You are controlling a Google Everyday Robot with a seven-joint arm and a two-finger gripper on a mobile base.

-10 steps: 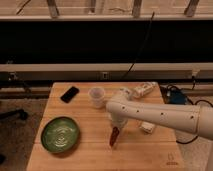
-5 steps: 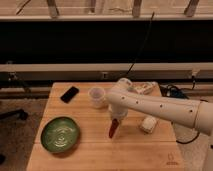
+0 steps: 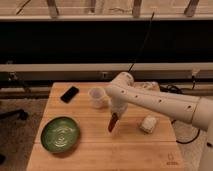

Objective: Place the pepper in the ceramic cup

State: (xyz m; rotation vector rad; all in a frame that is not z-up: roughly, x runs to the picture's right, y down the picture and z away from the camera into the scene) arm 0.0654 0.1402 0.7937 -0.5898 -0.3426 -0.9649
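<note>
Pepper [image 3: 113, 123]: dark red, glossy, elongated, tapering downward. Hangs tilted above wooden table [image 3: 100, 157], upper end pinched in closed gripper [image 3: 117, 113]. Ceramic cup [image 3: 97, 96]: pale, with a handle, at 11 o'clock. Green bowl [image 3: 60, 134]: round, 8 o'clock. White block [image 3: 148, 123]: 3 o'clock. Corner mark [image 3: 172, 161]: unreadable.

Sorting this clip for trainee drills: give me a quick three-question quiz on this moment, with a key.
1. True or false: the pepper already lies inside the ceramic cup.
2. Which thing lies nearest the camera-side edge of the table? A) black phone B) green bowl C) white block
3. What does the gripper hold?
Key: 1 false, the pepper hangs from the gripper, outside the cup. 2 B. 3 the pepper.
</note>
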